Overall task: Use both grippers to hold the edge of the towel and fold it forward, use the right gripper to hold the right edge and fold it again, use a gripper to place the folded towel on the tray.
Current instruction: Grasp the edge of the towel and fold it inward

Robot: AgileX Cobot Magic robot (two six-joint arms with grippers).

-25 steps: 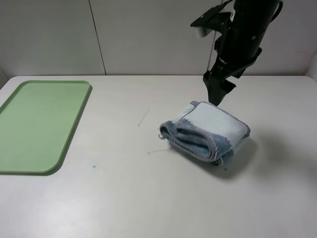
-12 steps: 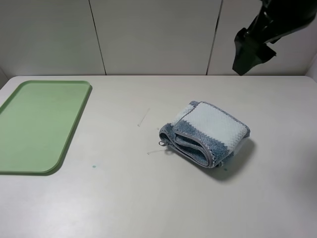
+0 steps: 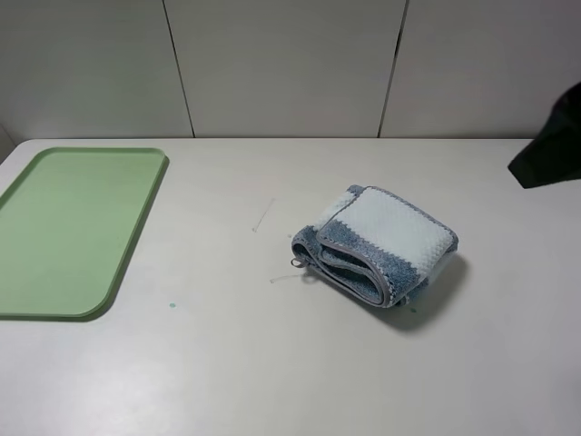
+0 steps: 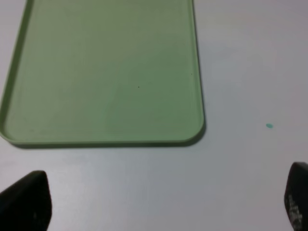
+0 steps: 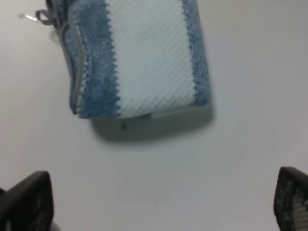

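The towel (image 3: pixel 377 243) lies folded in a thick bundle on the table, right of centre, blue and pale stripes up. Its grey hem (image 3: pixel 364 266) shows along the front folds. It also shows in the right wrist view (image 5: pixel 144 57), with the hem (image 5: pixel 73 62) on one side. My right gripper (image 5: pixel 159 199) is open and empty, well off the towel. Only a dark part of the right arm (image 3: pixel 547 150) shows at the right edge of the high view. The light-green tray (image 3: pixel 64 227) lies bare at the far left. My left gripper (image 4: pixel 162 202) is open and empty, held well above the table, short of the tray.
A small teal speck (image 3: pixel 172 305) and a few loose threads (image 3: pixel 263 216) lie on the white table between tray and towel. Grey wall panels stand behind the table's far edge.
My right arm has lifted away from just behind the towel and swung out to the right edge of the high view. The towel has not moved.
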